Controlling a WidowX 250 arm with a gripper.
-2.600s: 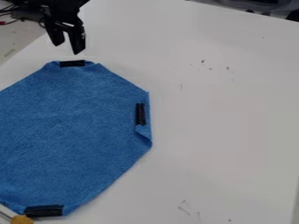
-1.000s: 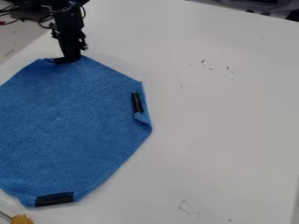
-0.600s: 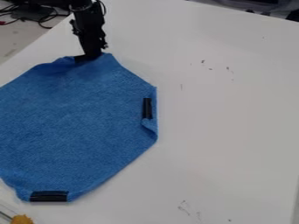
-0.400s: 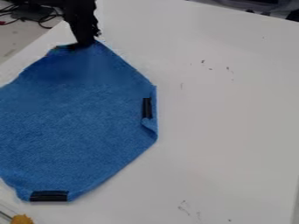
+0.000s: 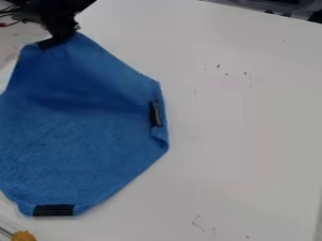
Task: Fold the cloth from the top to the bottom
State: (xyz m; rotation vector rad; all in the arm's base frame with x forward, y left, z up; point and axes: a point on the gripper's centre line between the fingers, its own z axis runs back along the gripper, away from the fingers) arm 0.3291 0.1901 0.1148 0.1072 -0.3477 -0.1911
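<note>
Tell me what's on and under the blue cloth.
On the blue cloth: black strips at its bottom, right and top edges, the top one beside the gripper. Anything underneath is hidden.

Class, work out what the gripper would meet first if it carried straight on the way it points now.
The blue cloth: the gripper points down and grips its raised top edge. Beyond, perhaps the white table, though depth is unclear.

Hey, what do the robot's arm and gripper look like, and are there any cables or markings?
The robot arm is black, and its black gripper has small knobbly parts along one side. Thin dark cables show beside the arm. No markings are readable.
</note>
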